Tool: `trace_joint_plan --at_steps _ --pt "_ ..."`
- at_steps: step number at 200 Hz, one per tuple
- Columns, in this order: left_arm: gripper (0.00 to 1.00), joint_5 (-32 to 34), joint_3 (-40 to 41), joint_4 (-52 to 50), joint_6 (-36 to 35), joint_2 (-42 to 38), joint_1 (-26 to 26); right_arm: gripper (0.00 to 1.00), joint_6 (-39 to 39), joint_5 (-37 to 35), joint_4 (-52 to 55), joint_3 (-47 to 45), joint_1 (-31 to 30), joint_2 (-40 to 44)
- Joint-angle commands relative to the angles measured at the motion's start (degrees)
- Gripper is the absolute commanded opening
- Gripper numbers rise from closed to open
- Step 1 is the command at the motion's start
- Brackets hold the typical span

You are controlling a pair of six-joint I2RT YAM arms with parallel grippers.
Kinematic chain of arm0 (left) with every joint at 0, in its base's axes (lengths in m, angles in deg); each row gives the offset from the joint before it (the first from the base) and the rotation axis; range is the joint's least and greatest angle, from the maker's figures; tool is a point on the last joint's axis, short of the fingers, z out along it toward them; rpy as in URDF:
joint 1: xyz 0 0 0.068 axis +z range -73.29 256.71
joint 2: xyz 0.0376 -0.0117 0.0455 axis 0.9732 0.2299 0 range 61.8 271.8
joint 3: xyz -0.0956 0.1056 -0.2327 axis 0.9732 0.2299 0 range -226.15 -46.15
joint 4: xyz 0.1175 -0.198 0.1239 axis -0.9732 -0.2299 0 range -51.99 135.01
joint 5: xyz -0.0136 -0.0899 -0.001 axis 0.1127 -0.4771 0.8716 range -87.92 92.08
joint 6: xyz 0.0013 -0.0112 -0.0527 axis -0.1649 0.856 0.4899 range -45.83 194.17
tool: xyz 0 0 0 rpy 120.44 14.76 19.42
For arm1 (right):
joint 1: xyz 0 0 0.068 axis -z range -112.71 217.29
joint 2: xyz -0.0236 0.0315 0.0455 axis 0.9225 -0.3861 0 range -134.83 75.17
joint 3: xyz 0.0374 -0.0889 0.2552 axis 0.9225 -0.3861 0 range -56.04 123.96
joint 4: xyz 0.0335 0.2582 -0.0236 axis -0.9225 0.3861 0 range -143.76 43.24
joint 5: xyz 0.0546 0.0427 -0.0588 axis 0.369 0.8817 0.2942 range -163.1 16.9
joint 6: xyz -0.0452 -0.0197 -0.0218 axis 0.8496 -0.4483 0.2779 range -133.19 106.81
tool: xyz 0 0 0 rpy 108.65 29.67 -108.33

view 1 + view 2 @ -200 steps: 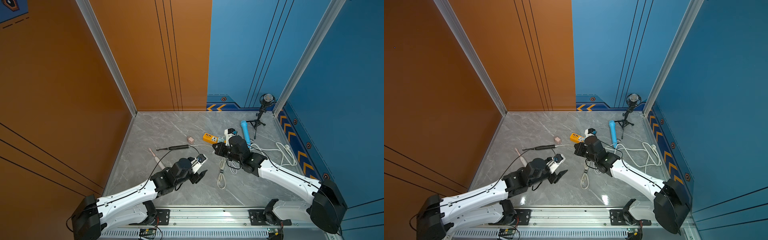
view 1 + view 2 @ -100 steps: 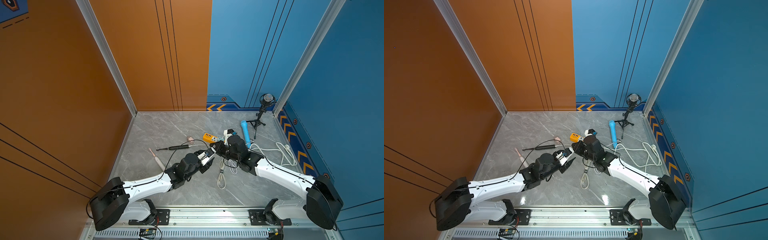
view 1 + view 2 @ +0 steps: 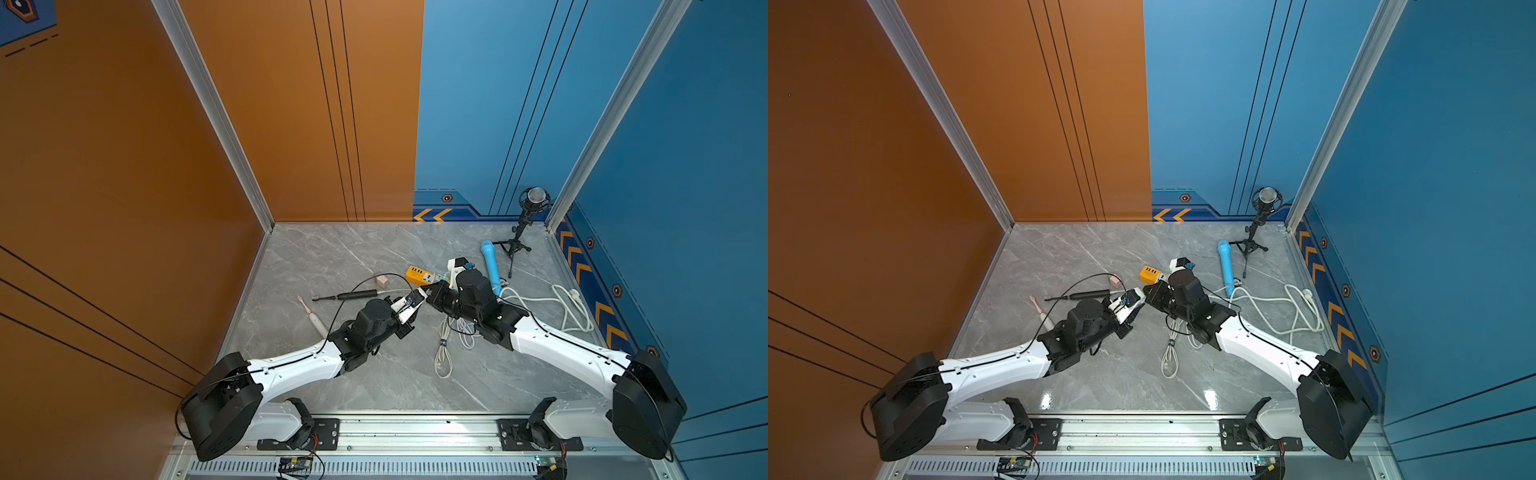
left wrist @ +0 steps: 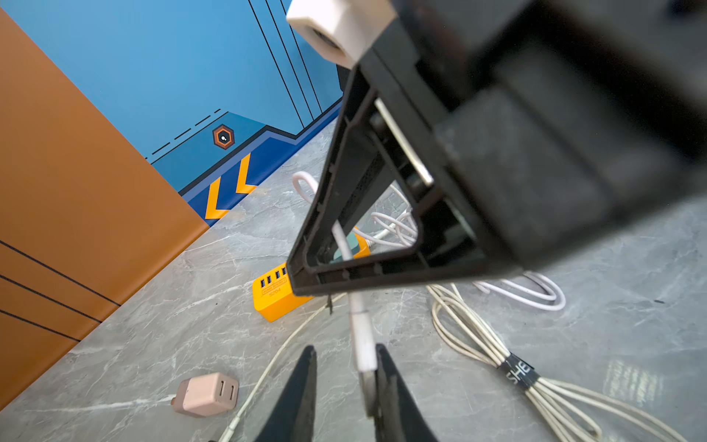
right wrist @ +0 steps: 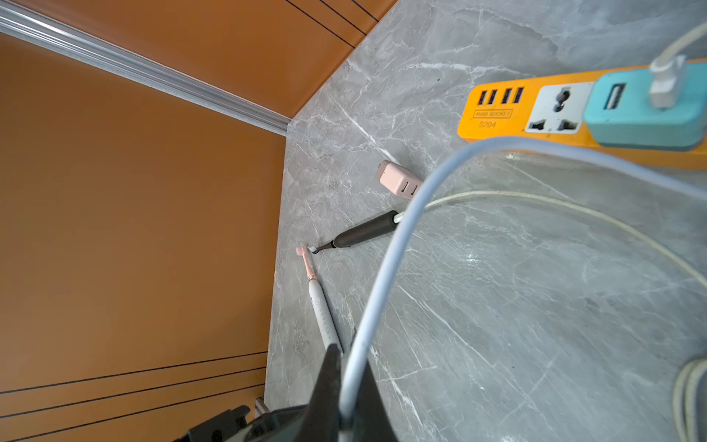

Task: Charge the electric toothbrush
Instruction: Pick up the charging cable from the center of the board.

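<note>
orange power strip (image 5: 493,114) printed "USB SOCKET" and "S204", black band (image 4: 518,373) around bundled cream cable (image 4: 470,336) reads "SHE", remainder hidden

My top views look steeply down on the whole worktop (image 3: 353,257); both close wrist cameras share the power strip (image 4: 273,296) (image 5: 497,126).

The left tool (image 3: 417,300) and right tool (image 3: 429,291) meet nose to nose in the middle of the counter (image 3: 328,253), with almost no gap between them. The charging cable (image 5: 382,287) crosses that gap. An orange power strip (image 3: 419,274) blocks the way just behind, with a pink adapter (image 3: 381,281) near it. A black toothbrush (image 3: 353,295) and a white toothbrush (image 3: 316,320) lie toward the left edge. A bundled cable (image 3: 443,347) and a loose white cord (image 3: 567,307) clutter the right side. The far left corner and the front middle are bare.
</note>
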Motion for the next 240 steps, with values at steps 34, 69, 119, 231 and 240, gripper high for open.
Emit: trace_joint_plan --at_steps 34,69,119,231,240 --pt "0.0 -0.6 -2.51 1.15 -4.74 0.79 1.15 0.1 0.3 2.95 1.8 0.91 0.19 0.23" --pt "0.0 3.5 -2.53 1.15 -20.23 -0.86 1.01 0.45 11.05 13.47 18.59 5.42 8.15 4.79" --pt "0.0 5.57 -5.5 0.89 -42.92 -0.47 -0.3 0.57 26.26 31.96 39.01 17.38 22.81 8.15" --pt "0.0 -6.22 -10.08 1.15 -72.87 -2.67 2.4 0.62 39.47 55.91 44.6 32.81 20.53 -14.0" --pt "0.0 -6.24 -9.94 1.85 -72.71 -2.34 2.78 0.56 37.14 56.2 42.18 32.44 20.23 -13.99"
